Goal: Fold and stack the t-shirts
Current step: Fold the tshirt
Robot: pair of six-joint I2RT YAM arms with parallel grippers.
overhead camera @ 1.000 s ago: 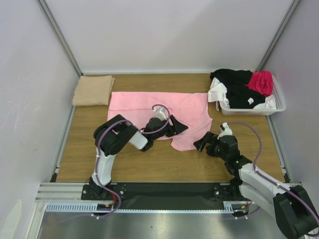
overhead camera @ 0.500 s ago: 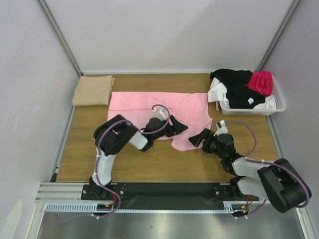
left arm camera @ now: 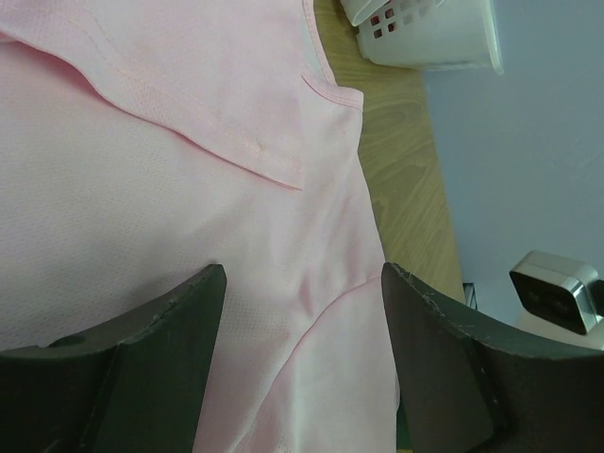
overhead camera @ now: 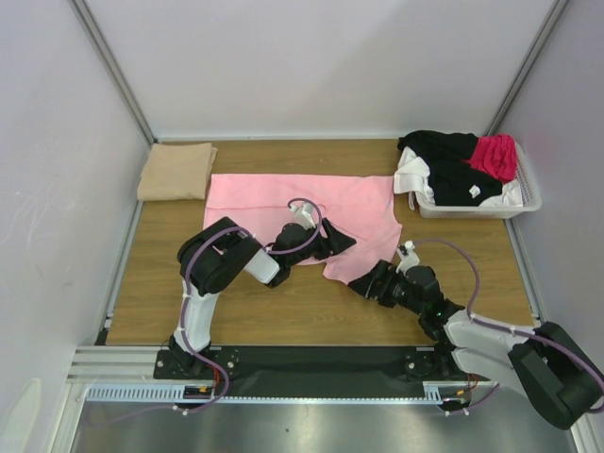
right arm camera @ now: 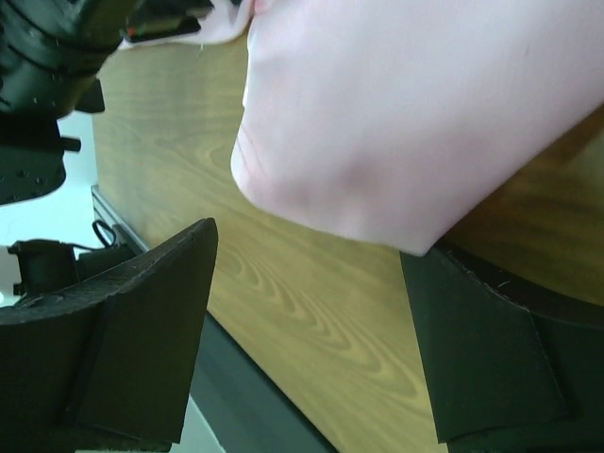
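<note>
Folding step on pink shirt (overhead camera: 283,198), which lies spread flat on tabletop (overhead camera: 264,307). Left tool (left arm camera: 302,283) spread, straddling the cloth directly beneath, pinching nothing. Right tool (right arm camera: 307,241) spread wide, shirt's near corner lying inside its gap, not yet pinched. Calls next for closing on that corner, then lifting and carrying it forward across the shirt. Folded tan shirt (overhead camera: 176,171) well beyond left tool.

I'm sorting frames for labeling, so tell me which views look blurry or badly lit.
Top external: evenly lit and sharp, with only faint shadows. Left wrist: the pink t-shirt has crisp seams, and the fingers are dark and nearly featureless. Right wrist: the shirt's edge is close and soft, while the table wood grain is sharper.
</note>
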